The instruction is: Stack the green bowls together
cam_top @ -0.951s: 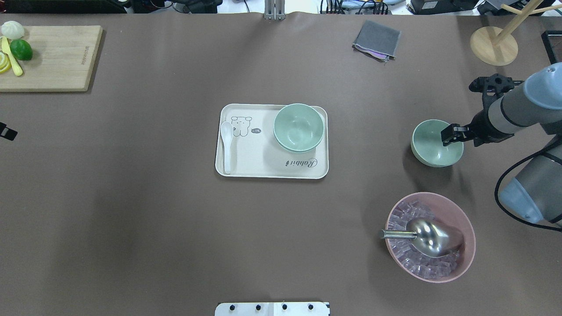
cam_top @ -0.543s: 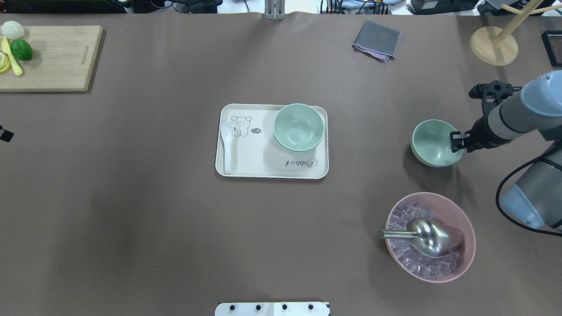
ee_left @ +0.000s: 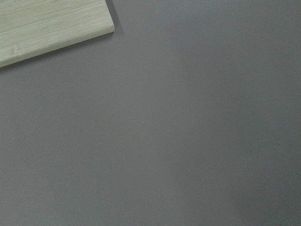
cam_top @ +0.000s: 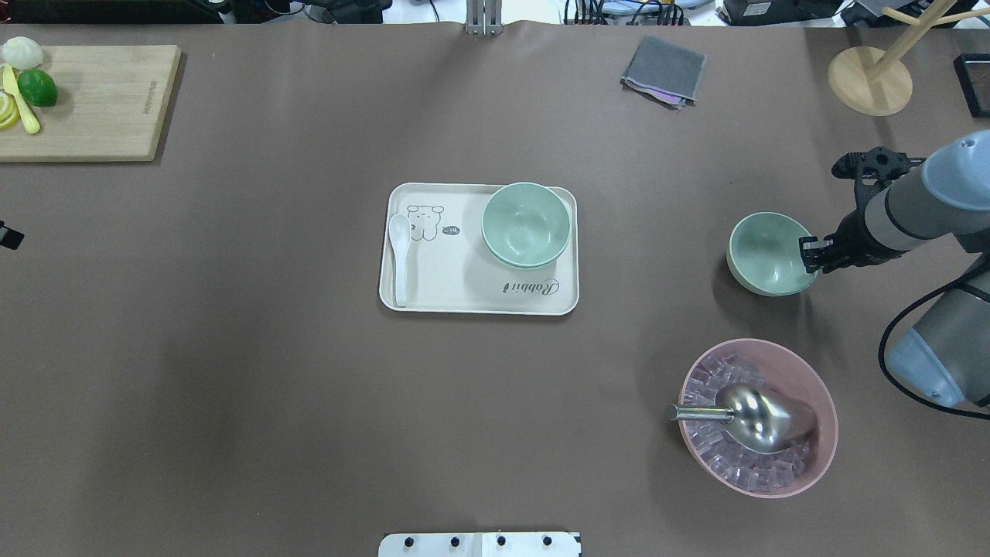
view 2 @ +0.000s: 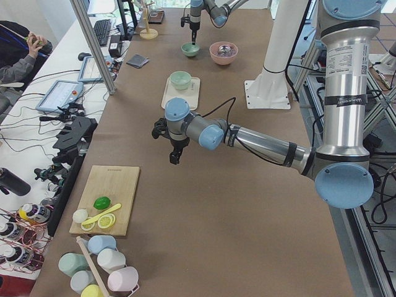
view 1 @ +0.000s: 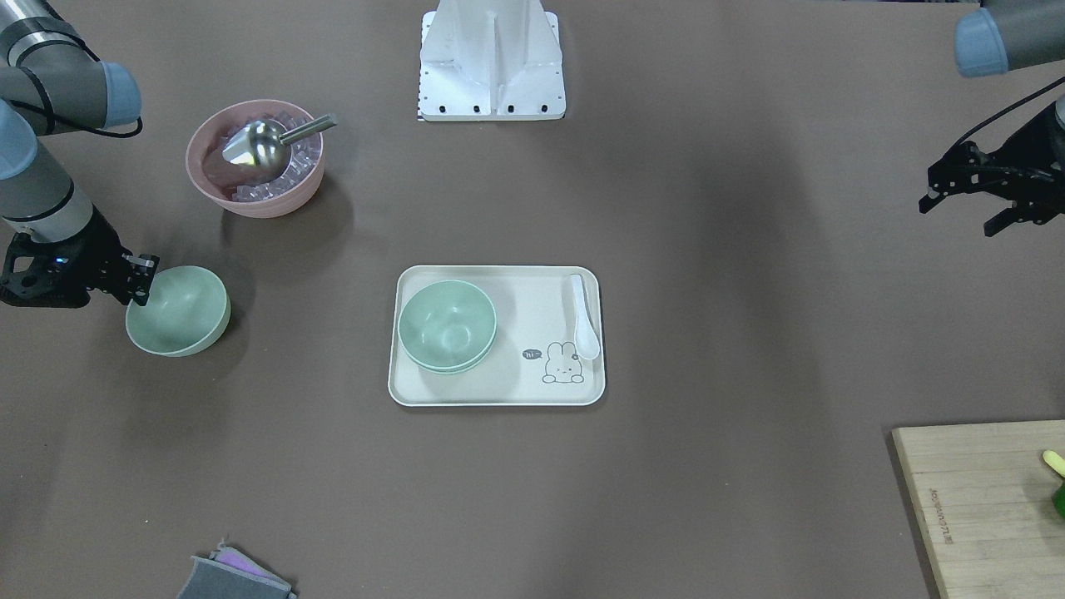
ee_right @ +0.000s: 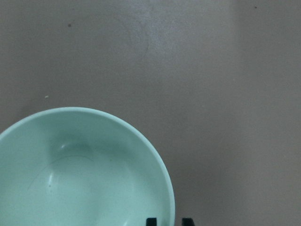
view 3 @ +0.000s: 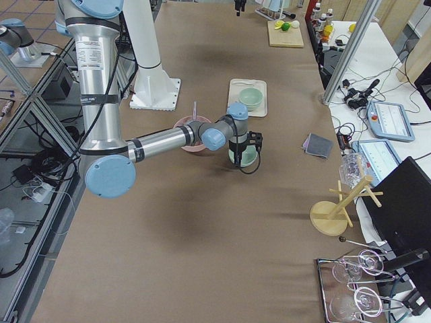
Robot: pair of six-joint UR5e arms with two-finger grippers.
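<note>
Right wrist-mounted view: my right jaws are still closing on only the thin rim of the lone green bowl (ee_right: 84,179); lifted, it may tilt, slip out, or knock the stacked bowls (cam_top: 526,224) askew.

The right wrist view's bottom edge cuts off the green bowl (ee_right: 80,169) and all but 2 fingertips (ee_right: 151,221) of the right gripper (ee_right: 169,222); clamping unclear

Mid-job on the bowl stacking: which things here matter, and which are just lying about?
Job: two green bowls nested on the rabbit tray; lone green bowl; right gripper at its rim.
Lying about: white spoon; pink bowl of ice; metal scoop; cutting board; lime; grey cloth; wooden stand.
</note>
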